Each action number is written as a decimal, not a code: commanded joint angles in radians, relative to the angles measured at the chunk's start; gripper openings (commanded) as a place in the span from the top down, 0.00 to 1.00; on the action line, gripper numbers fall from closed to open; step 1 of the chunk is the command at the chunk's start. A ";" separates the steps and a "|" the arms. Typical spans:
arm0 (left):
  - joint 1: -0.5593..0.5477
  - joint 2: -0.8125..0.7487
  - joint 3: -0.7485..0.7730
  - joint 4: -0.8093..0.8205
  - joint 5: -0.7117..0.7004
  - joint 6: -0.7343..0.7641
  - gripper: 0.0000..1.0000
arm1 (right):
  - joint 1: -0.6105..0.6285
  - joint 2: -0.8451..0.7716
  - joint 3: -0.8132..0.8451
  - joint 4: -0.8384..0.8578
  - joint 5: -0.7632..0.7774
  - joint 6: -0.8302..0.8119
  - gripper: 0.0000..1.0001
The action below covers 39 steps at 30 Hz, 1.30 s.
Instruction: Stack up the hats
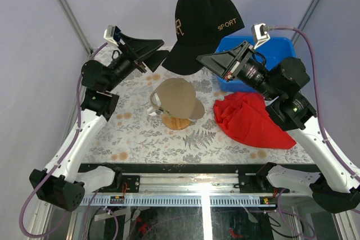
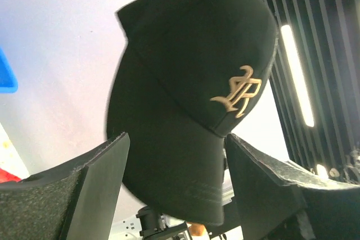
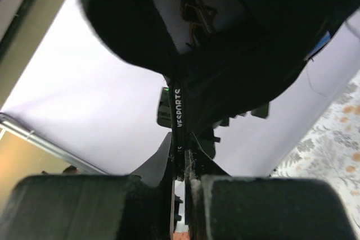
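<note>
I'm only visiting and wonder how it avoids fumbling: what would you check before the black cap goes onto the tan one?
1. Grip: right claw shut on the black cap at the side edge of its brim: ok.
2. Release: left claw open, fingers either side of the brim without pinching: ok.
3. Height: black cap held clear of the table: ok.
4. Target: tan cap seated on the wooden stand: ok.
5. Obstacle: red cloth lies apart from the stand: ok.
6. Alignment: black cap over the tan cap: cannot tell.
</note>
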<state>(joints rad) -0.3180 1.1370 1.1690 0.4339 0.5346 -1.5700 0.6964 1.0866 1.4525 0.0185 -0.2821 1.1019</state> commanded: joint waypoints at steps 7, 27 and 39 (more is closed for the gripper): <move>0.019 -0.067 -0.145 0.017 0.009 -0.167 0.30 | -0.011 0.032 0.014 0.322 -0.087 0.075 1.00; 0.019 -0.014 -0.096 0.126 -0.063 -0.302 0.39 | -0.012 0.039 -0.135 0.429 -0.119 0.144 1.00; 0.019 -0.020 -0.044 0.001 -0.093 -0.196 1.00 | -0.028 0.034 -0.110 0.206 -0.079 0.012 0.69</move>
<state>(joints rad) -0.2844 1.1213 1.0641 0.5083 0.4164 -1.9141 0.6643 1.1309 1.2598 0.3183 -0.3744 1.2182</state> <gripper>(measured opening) 0.041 0.169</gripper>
